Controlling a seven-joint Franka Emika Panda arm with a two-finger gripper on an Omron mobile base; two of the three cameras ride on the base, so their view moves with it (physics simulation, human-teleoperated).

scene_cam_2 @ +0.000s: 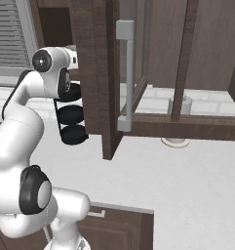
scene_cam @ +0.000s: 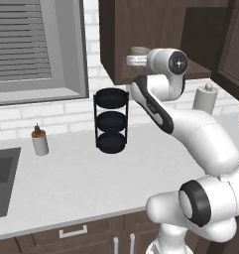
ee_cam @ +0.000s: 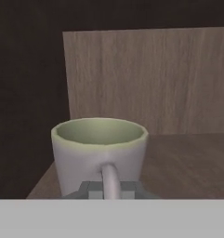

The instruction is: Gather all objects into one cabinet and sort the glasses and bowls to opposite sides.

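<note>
The gripper (ee_cam: 111,189) is closed tight on the handle (ee_cam: 110,179) of the grey-beige mug (ee_cam: 99,151), which sits dead ahead of the hand with its handle pointing straight back at the camera. The mug stands upright, mouth up and empty, and seems to rest on the shelf board (ee_cam: 187,162) of the wall cabinet (scene_cam: 155,34) — from here I cannot tell whether its base touches the wood or hangs just above it.

In the left base view the arm reaches up and into the cabinet's open front, above the black three-tier rack (scene_cam: 111,120) on the surface (scene_cam: 91,178); the mug's rim (scene_cam: 139,50) peeps out beside the wrist.

What the coming move turns on: the mug lies near the shelf's front edge, by the dark side of the cabinet, with the back panel (ee_cam: 150,79) well beyond it. Any shift to its chosen side runs along the shelf board — across the hand's line of sight, not deeper in.
</note>
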